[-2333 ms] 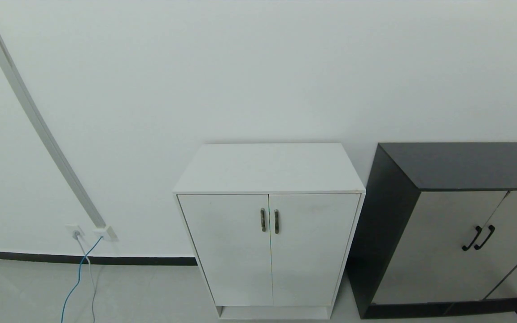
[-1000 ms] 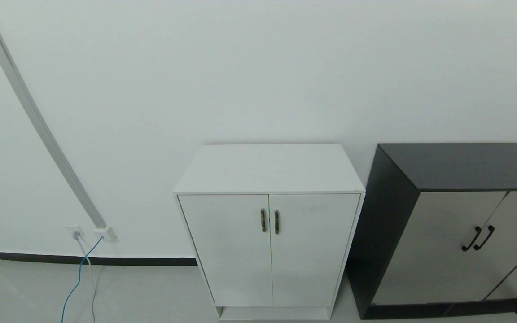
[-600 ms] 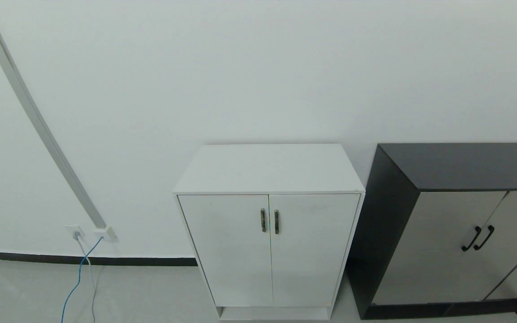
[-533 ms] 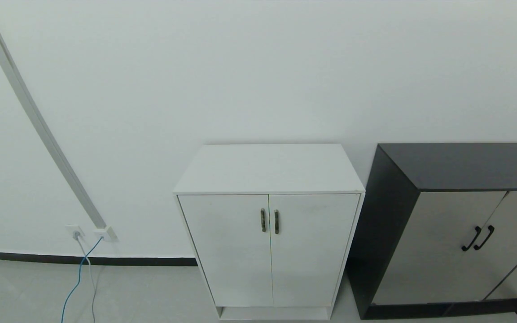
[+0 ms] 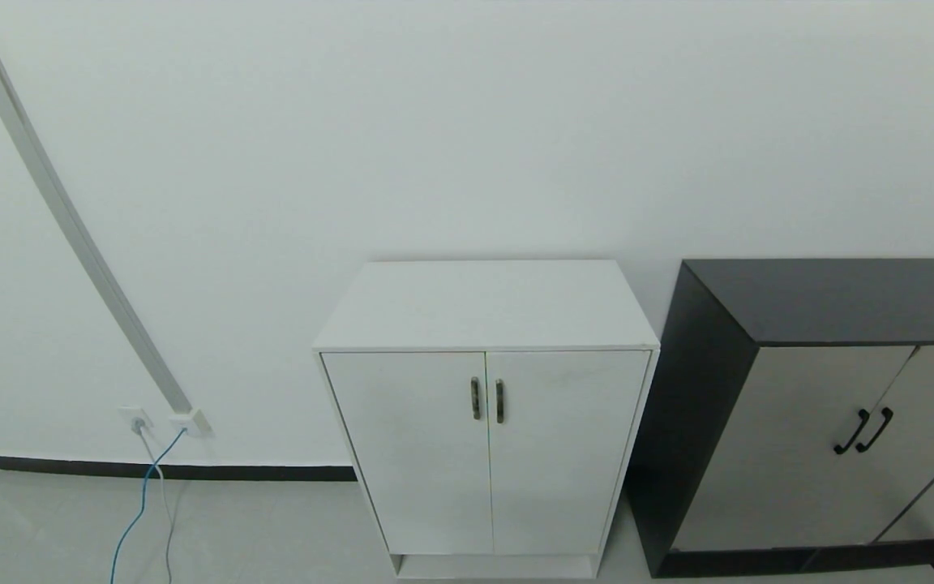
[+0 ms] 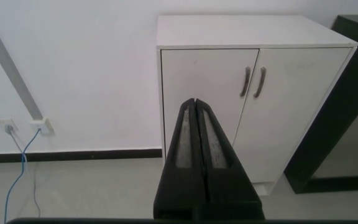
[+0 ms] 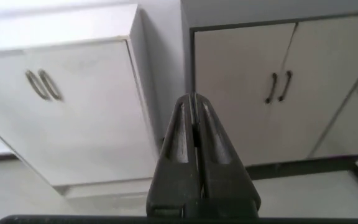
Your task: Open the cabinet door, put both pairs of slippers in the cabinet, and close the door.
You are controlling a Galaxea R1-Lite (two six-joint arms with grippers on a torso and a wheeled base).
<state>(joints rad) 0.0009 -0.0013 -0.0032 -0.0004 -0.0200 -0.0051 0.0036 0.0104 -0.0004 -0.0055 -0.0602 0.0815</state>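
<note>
White cabinet: the white cabinet (image 5: 487,308) is seen in the head view at 6 o'clock from the picture's centre, set on the floor (image 5: 272,527) with its back against the wall (image 5: 467,122).
Doors: the left door (image 5: 410,450) and the right door (image 5: 560,446) are both shut and meet at a thin middle seam.
Handles: two upright handles (image 5: 476,398) are fixed side by side, one on each door, just beside the seam and in the upper half of the doors.
Left gripper: the left gripper (image 6: 195,102) is clenched, its two fingers pressed together with nothing between them; it is held well apart from the white cabinet (image 6: 253,93), whose front is faced by it.
Right gripper: the right gripper (image 7: 193,98) is likewise clenched on nothing, pointed at the gap between the white cabinet (image 7: 73,106) and the black cabinet (image 7: 272,93).
Black cabinet: a black cabinet (image 5: 710,389) with at least three pale doors is placed just beside the white one, at its 3 o'clock.
Wall fittings: wall sockets (image 5: 136,419) are mounted low at the cabinet's 9 o'clock; a blue cable (image 5: 139,503) is hung from them to the floor, and a cable duct (image 5: 53,203) is run from them toward 11 o'clock.
</note>
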